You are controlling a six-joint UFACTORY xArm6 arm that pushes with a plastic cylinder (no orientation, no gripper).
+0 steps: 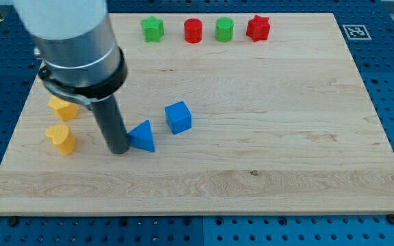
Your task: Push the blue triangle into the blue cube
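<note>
The blue triangle (143, 136) lies on the wooden board left of the middle. The blue cube (178, 117) sits a short way to its upper right, with a small gap between them. My tip (118, 150) is on the board right at the triangle's left side, touching or nearly touching it. The dark rod rises from there into the grey arm body at the view's top left.
Two yellow blocks (61, 139) (63, 107) lie left of my tip. Along the view's top stand a green star (152, 29), a red cylinder (193, 31), a green cylinder (224, 30) and a red star (258, 28). The board's edge (197, 212) runs along the bottom.
</note>
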